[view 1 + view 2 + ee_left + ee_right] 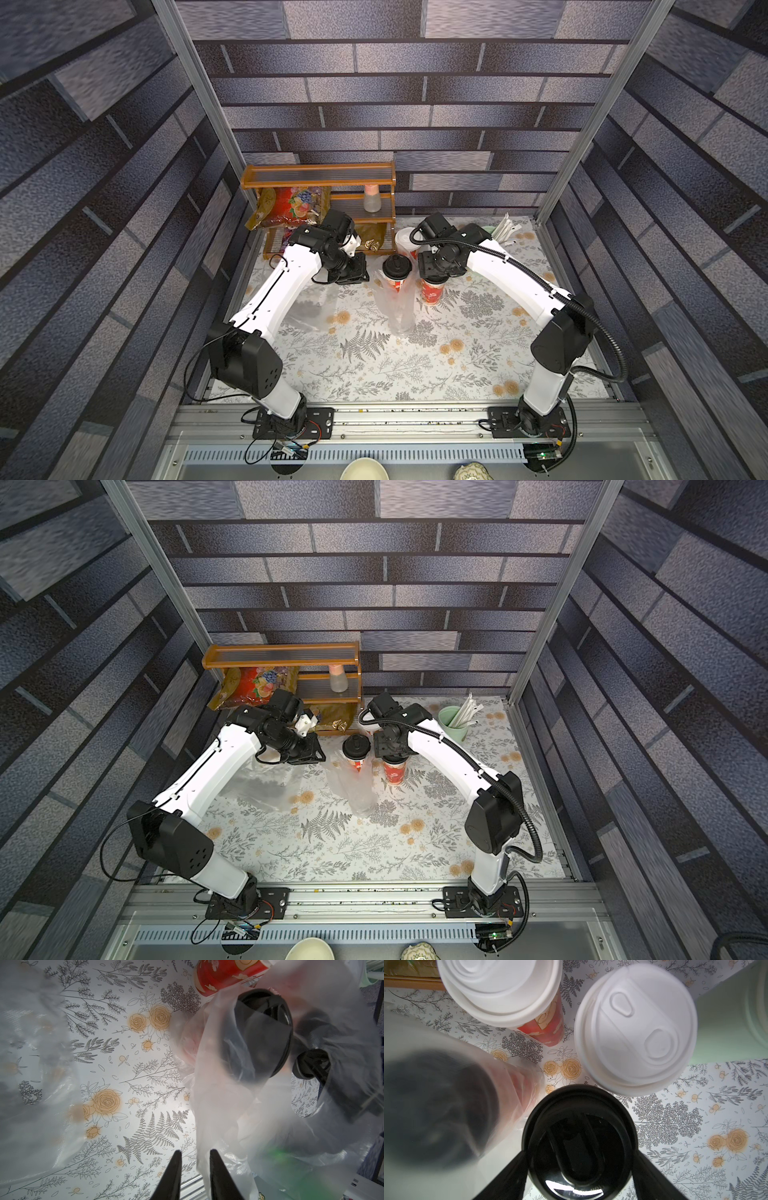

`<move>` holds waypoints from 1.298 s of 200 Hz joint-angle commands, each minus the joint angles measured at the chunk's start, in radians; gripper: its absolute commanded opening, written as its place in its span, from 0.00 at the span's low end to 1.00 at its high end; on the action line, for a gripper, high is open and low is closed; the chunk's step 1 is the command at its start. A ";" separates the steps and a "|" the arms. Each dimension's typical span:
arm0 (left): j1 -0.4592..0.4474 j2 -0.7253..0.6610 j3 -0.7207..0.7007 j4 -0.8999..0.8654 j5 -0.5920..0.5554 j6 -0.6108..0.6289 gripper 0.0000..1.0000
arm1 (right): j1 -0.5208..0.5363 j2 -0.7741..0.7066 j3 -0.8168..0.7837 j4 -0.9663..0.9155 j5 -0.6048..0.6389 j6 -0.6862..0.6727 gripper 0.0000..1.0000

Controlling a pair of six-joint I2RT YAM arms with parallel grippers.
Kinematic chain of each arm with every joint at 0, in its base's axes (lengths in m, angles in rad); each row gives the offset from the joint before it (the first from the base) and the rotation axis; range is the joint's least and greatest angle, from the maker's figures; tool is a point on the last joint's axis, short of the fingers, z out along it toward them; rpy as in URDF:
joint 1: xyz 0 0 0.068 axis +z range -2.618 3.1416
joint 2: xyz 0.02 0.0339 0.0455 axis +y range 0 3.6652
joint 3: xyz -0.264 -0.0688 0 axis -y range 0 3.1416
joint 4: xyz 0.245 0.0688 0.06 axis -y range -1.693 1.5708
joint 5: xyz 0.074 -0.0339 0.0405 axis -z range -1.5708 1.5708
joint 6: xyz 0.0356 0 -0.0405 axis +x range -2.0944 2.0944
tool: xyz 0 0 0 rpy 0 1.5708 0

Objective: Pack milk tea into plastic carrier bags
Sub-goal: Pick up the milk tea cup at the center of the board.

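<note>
Cups (432, 291): red with white print. White lids (635, 1028) on two, black lids (579, 1142) on two. Bags (400, 309): clear, colourless film; red shows through one. Cloth (374, 365): white, printed with grey ferns and sprigs and pale orange roses. Shelf (320, 176): amber-brown frame, ribbed clear boards. Packet (291, 205): red and gold, fruit print. Bottle (372, 203): frosted, pink top. Straw cup (449, 727): pale green; straws (467, 710) white. Walls (395, 83): grey-blue brick pattern. Arms (286, 286): white with black joints.
</note>
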 commanded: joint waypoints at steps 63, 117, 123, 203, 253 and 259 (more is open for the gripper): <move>0.015 -0.020 -0.018 0.002 0.020 -0.011 0.26 | -0.007 0.010 -0.017 -0.023 0.029 -0.008 0.78; 0.016 -0.017 -0.020 0.004 0.023 -0.011 0.26 | -0.007 0.014 -0.023 -0.041 0.041 -0.015 0.77; 0.016 -0.017 -0.020 0.004 0.022 -0.011 0.26 | -0.008 0.016 -0.025 -0.040 0.039 -0.014 0.77; 0.016 -0.023 -0.034 0.014 0.038 -0.019 0.27 | -0.007 0.000 -0.014 -0.048 0.043 -0.009 0.75; 0.015 -0.028 -0.036 0.019 0.044 -0.023 0.34 | -0.007 -0.049 0.037 -0.092 0.059 -0.010 0.73; 0.016 -0.029 -0.037 0.020 0.045 -0.024 0.35 | -0.008 -0.056 0.047 -0.100 0.060 -0.011 0.72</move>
